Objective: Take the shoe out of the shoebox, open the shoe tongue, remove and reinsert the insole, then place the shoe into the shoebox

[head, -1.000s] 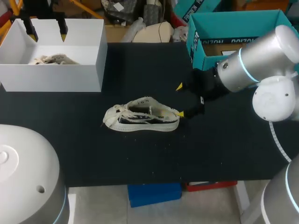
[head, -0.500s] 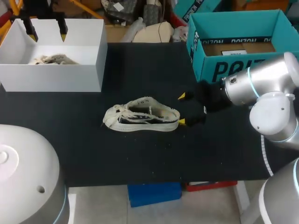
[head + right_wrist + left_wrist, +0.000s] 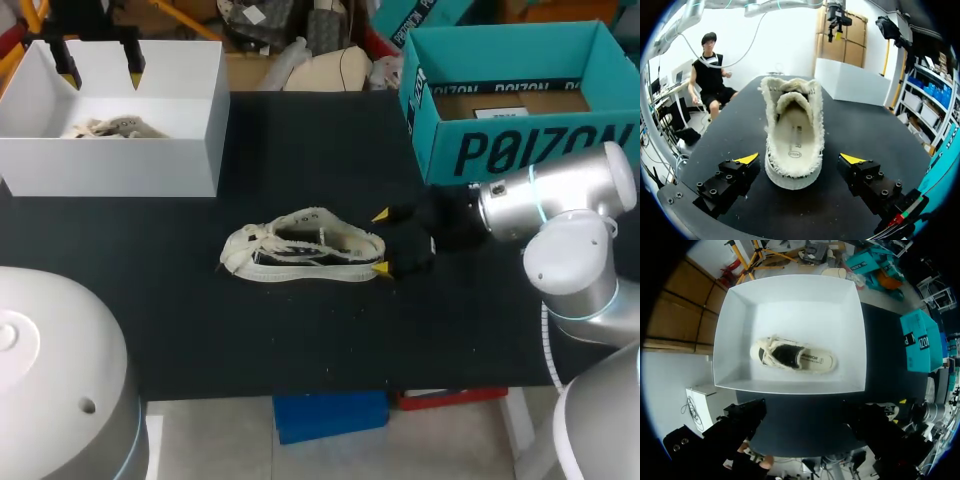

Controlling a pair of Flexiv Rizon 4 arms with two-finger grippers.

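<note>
Straddling the heel of the shoe (image 3: 303, 247) with the right gripper (image 3: 381, 241), fingers spread wide, one yellow tip on either side. Showing, in the right wrist view, a gap between each tip and the heel; cannot tell from the head view whether the nearer tip brushes the sole. Resting upright on its sole near the middle of the black table (image 3: 300, 340), toe pointing toward the left arm's side, opening up, with the pale insole lying inside. Hard to make out the tongue and laces beyond a frayed pale tangle at the toe.

Hanging high over the white box (image 3: 150, 170) with the left gripper (image 3: 100, 73), fingers well apart. Hiding its yellow tips in the left wrist view, with only dark finger bodies showing. Holding a second shoe (image 3: 792, 356) flat on the box floor, half masked by the near wall in the head view.

Standing open at the table's far right corner, the teal shoebox (image 3: 520, 150), one side cut off at the picture's edge, a lower corner covered by the right arm's silver wrist.
</note>
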